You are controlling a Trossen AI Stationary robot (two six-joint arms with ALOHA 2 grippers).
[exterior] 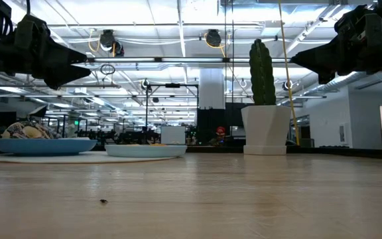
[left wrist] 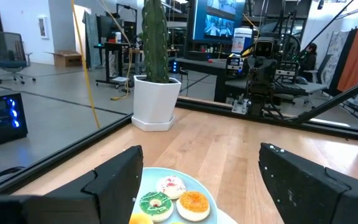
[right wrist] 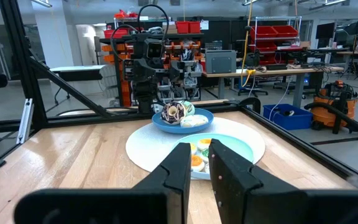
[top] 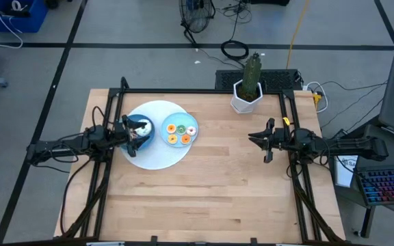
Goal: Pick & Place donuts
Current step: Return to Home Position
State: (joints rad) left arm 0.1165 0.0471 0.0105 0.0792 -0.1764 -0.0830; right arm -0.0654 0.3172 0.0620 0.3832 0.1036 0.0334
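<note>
The large donuts (right wrist: pixel 178 112) sit piled in the dark blue bowl (right wrist: pixel 166 127), and the small donuts (left wrist: pixel 193 202) lie on the light blue plate (right wrist: pixel 238 148) just beside it, on the left of the desk (top: pixel 211 191). The left claw (left wrist: pixel 201 152), spread wide and empty, hangs above the bowl, so its retreat should go up and back; the right claw (right wrist: pixel 201 148), all but together, waits well apart. From above, the left claw hides most of the bowl, leaving the pile's count unclear.
</note>
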